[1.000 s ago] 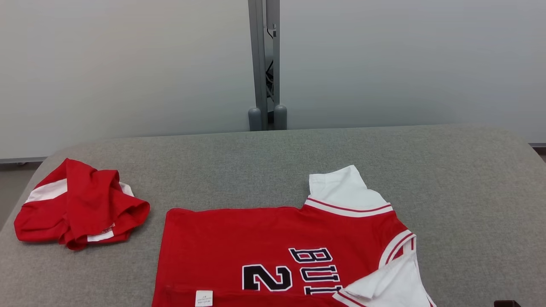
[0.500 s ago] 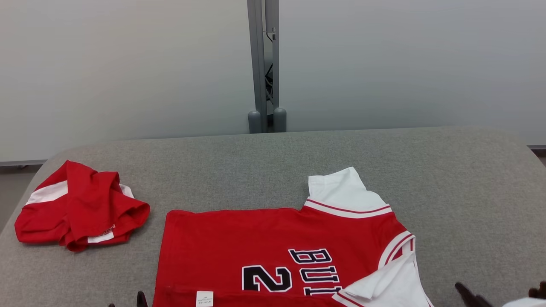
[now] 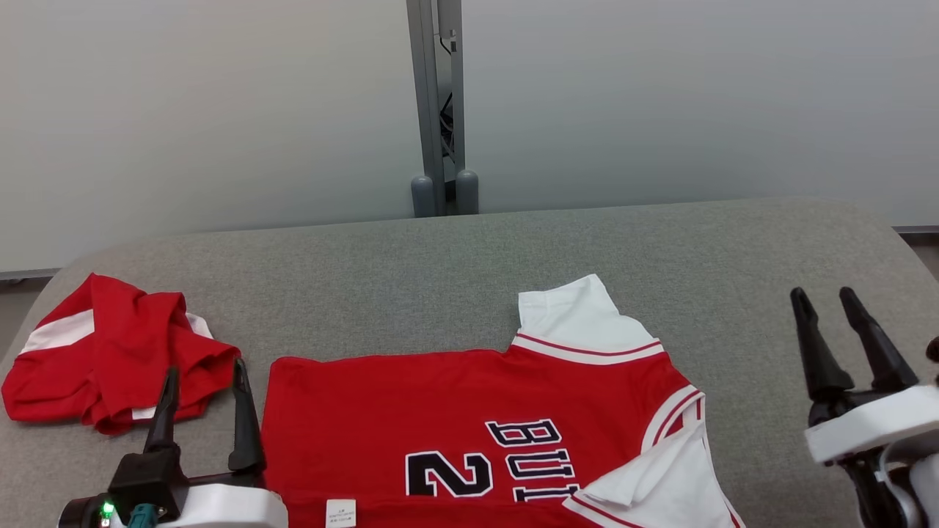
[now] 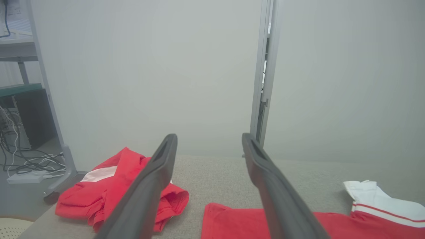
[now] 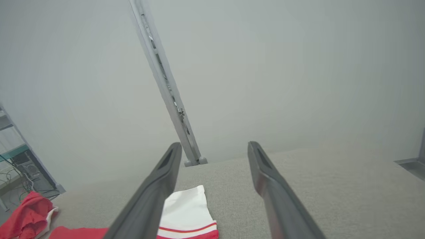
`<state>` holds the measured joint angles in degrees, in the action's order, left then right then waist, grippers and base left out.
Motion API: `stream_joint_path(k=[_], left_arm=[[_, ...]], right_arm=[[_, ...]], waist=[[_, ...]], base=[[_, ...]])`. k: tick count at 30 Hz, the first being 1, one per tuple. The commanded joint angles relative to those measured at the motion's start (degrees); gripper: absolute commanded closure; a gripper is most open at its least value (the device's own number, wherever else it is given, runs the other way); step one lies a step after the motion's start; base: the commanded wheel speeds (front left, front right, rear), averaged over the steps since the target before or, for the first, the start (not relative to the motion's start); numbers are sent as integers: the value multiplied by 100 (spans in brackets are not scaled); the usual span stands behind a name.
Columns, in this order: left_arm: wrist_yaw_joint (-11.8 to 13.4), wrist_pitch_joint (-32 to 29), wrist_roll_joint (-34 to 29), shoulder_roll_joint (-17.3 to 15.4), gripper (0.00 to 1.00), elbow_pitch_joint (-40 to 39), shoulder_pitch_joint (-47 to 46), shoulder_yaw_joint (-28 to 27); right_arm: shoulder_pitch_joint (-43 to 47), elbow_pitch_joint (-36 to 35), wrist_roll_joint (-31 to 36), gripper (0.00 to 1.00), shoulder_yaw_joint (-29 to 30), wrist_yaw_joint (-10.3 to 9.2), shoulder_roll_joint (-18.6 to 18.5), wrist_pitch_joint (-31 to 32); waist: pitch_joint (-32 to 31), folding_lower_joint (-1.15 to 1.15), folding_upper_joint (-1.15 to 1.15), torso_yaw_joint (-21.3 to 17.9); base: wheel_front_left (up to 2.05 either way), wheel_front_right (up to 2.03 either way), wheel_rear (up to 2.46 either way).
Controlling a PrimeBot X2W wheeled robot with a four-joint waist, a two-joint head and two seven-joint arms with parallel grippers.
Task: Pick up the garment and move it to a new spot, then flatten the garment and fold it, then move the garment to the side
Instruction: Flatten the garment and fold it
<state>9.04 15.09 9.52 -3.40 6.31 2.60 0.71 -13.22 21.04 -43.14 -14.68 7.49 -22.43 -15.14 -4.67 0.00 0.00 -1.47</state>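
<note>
Red jersey [image 3: 455, 396], white sleeves, black "2", spread on grey table [image 3: 513, 242]; my left gripper [image 3: 205, 367], right gripper [image 3: 823, 293]: wide, empty.

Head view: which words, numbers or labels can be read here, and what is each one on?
"2": black numeral edged in white, on the red jersey, turned sideways.
"BU": black letters beside it on the same jersey, also sideways; the next letter is partly hidden under the folded red cloth.
White tag at the jersey's near edge: print too small to read.
Crumpled red garment: no readable text.
</note>
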Motion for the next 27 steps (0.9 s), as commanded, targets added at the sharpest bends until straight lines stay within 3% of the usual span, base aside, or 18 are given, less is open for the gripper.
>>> stream_joint_path(k=[1,6,10,15,21,27], left_arm=[[-47,2,-81,-19,0,13,-59,0],[-64,1,-575,9,0,104,29,268],[35,2,-761,20,0,162,101,401],[225,2,-715,36,0,358,199,447],[374,2,-530,37,0,385,239,495],[343,2,-535,36,0,326,238,550]], right_arm=[[185,-83,225,0,63,0,109,0],[622,-913,2201,0,578,-1,691,-2],[901,-1193,2872,0,875,0,1207,-3],[1129,-1186,3127,0,1066,1,1629,-4],[1222,-1108,3283,0,1076,-1,1786,-4],[1194,-1037,3350,0,1097,-1,1814,-4]], waist=[[13,0,0,-6],[66,0,0,-35],[91,0,0,-6],[114,0,0,-4],[134,0,0,10],[145,0,0,8]], base=[[0,0,0],[0,0,0],[0,0,0],[0,0,0],[0,0,0],[0,0,0]])
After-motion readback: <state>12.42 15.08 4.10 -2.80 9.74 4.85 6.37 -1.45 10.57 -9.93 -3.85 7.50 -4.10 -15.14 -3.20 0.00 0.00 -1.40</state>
